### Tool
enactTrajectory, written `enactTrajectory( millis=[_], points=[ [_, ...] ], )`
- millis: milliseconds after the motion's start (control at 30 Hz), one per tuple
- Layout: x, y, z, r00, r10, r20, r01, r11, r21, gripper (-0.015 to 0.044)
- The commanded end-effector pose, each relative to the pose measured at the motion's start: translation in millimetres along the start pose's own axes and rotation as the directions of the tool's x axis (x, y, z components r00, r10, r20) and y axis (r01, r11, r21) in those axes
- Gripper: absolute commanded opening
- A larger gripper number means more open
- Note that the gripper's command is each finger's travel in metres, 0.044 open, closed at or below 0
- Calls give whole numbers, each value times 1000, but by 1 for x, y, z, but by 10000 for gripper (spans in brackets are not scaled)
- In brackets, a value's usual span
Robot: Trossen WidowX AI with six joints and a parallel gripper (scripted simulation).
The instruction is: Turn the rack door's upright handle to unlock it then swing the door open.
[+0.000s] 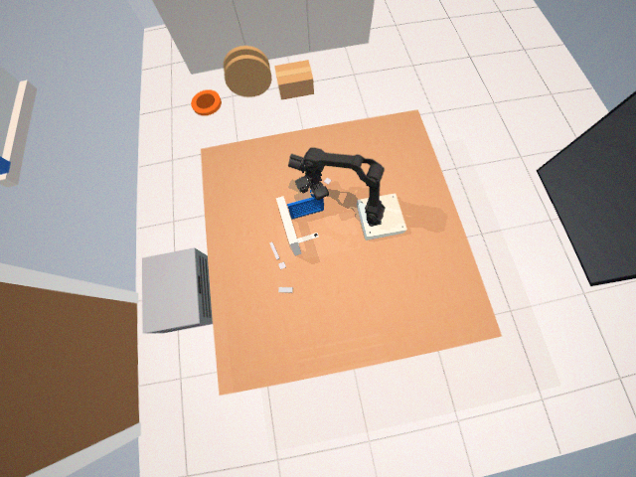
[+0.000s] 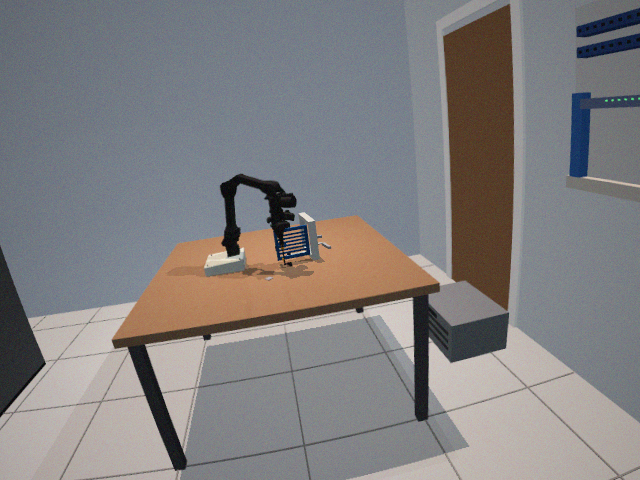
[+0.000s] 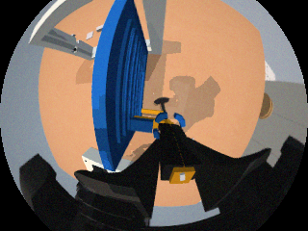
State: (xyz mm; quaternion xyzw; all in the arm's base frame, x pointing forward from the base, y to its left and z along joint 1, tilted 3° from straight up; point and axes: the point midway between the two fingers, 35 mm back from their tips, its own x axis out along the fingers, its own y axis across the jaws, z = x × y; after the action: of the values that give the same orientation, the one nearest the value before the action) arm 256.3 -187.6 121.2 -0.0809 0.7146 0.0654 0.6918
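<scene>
The blue slatted door [image 1: 306,207] [image 2: 285,245] [image 3: 100,96] stands swung out from the white frame [image 1: 287,223] [image 2: 313,237] [image 3: 155,21], roughly square to it. My gripper [image 1: 312,192] [image 2: 283,246] [image 3: 172,141] points down at the door's free edge and is shut on the upright handle. The handle's yellow block [image 3: 182,175] shows between the fingers, with blue and yellow parts near the tips and a black foot below. The fingers hide most of the handle, so its exact turn is hard to tell.
A white strut [image 1: 307,238] with a black dot juts from the frame's other end. Small white pieces [image 1: 274,250] [image 1: 285,289] lie beyond the frame; another white piece [image 1: 327,180] [image 2: 268,278] lies near the gripper. The arm's white base [image 1: 393,226] [image 2: 222,267] stands on the table.
</scene>
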Motion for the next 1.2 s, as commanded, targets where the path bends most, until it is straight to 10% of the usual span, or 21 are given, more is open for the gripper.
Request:
enactTrajectory(
  millis=[0,400,733,1167],
  points=[
    [0,-4,1,1000,-4,-4,4,999,-38,25],
    [0,-4,1,1000,-4,-4,4,999,-38,25],
    [0,-4,1,1000,-4,-4,4,999,-38,287],
    [-13,-5,2,1000,-4,-4,4,999,-37,297]
  ],
)
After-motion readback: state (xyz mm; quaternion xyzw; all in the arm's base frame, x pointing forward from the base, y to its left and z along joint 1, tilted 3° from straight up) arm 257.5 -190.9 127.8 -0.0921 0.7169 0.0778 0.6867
